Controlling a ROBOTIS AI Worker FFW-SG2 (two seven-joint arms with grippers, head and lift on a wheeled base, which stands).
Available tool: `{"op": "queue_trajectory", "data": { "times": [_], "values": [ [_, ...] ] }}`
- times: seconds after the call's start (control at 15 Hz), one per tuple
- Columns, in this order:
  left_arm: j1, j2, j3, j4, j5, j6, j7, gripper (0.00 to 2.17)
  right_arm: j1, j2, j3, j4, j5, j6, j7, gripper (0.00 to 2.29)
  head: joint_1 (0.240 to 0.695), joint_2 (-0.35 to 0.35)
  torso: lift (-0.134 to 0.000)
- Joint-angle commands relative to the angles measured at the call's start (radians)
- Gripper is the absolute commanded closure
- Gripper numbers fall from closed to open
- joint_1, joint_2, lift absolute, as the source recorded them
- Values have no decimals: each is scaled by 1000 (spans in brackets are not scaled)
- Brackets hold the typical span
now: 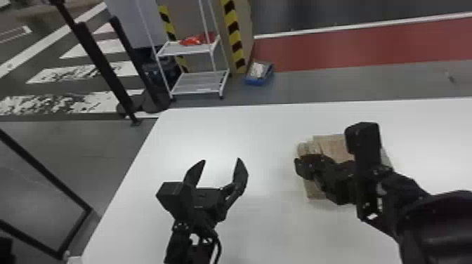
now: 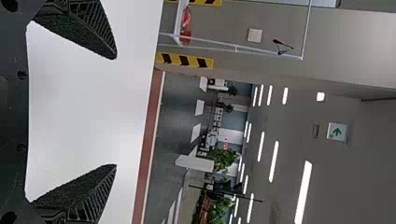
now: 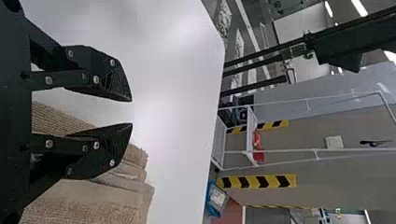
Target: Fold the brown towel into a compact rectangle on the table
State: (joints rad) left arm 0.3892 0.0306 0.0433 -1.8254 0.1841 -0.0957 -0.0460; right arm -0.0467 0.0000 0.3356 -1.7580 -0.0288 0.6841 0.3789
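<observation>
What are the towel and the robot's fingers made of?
The brown towel looks like soft, fuzzy cloth, maybe cotton, because its surface is bumpy. The right gripper has matte black fingers, perhaps metal or hard plastic, with round screws.

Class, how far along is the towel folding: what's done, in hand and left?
Done: the towel lies in stacked layers, so folding looks well along. In hand: nothing; the right pincer is closing over the towel, the left pincer open off to its side. Left: probably squaring it, since the layers' edges don't align.
</observation>
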Motion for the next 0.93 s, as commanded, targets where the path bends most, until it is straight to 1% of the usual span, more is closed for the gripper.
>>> {"op": "queue_trajectory", "data": {
  "times": [0.0,0.13,0.27,0.33,0.6,0.73,0.8,0.87],
  "values": [
    [-3,0,-2,0,0,3,0,39,-18,1,39,40,43,49,0,2020,695,311,-126],
    [-6,0,-3,0,-2,6,0,39,-18,1,43,60,56,61,0,2024,695,319,-126],
    [-10,0,-11,0,-2,9,0,39,-1,1,33,45,66,134,2,2020,695,320,-126],
    [-10,0,-13,0,-2,9,0,39,25,1,17,23,67,153,2,2024,695,317,-126],
    [-15,2,-13,6,-2,9,-2,39,133,1,-90,-153,89,269,12,2020,695,293,-126],
    [-19,2,-16,12,-2,9,-3,39,191,-5,-164,-245,87,291,40,2020,695,259,-126],
    [-19,2,-16,15,-2,9,-3,39,223,-6,-201,-299,78,300,66,2024,695,247,-126],
    [-21,2,-16,18,-2,9,-3,39,252,-6,-231,-350,60,297,117,2020,695,232,-126]
  ]
}}
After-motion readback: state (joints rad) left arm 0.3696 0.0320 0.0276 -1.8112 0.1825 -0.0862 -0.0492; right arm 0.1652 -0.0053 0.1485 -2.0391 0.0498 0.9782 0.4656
